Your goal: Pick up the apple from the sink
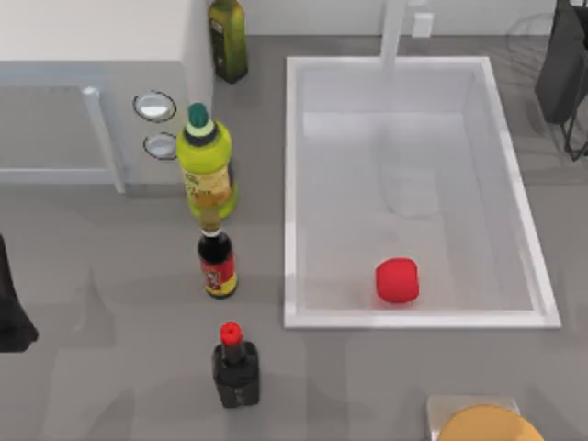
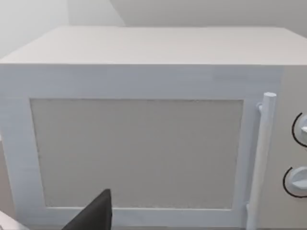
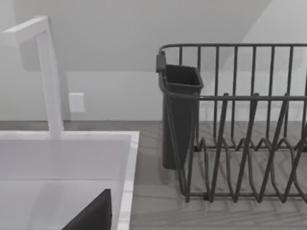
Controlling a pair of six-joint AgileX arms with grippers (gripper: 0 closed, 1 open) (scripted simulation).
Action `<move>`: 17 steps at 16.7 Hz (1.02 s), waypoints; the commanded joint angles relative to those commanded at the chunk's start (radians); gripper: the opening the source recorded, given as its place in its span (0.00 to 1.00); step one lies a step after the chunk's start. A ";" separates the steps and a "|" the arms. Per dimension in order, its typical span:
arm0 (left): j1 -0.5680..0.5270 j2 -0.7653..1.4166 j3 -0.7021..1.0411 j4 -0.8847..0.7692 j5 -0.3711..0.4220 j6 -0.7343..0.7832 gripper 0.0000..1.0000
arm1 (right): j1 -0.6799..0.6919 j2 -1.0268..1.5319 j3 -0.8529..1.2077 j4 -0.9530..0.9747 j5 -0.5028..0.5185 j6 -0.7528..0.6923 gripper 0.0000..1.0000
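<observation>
The apple (image 1: 397, 280) is a small bright-red fruit lying on the pale floor of the sink (image 1: 292, 184), close to the sink's front wall and a little left of its middle. Nothing touches it. My left gripper (image 1: 11, 312) is a dark shape at the table's far left edge, well away from the sink. My right gripper (image 1: 562, 64) is out of the top view. A corner of the sink rim (image 3: 128, 167) and the white faucet (image 3: 50, 76) show in the right wrist view.
Left of the sink, front to back, stand a black red-capped bottle (image 1: 235, 363), a dark sauce bottle (image 1: 218, 262), a yellow-green bottle (image 1: 207, 165) and an olive-green bottle (image 1: 227, 37). A white microwave (image 2: 144, 143) fills the back left. A wire dish rack (image 3: 240, 124) stands back right, a round plate (image 1: 487, 424) front right.
</observation>
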 joint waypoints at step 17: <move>0.000 0.000 0.000 0.000 0.000 0.000 1.00 | 0.340 1.424 1.132 -0.730 0.002 0.353 1.00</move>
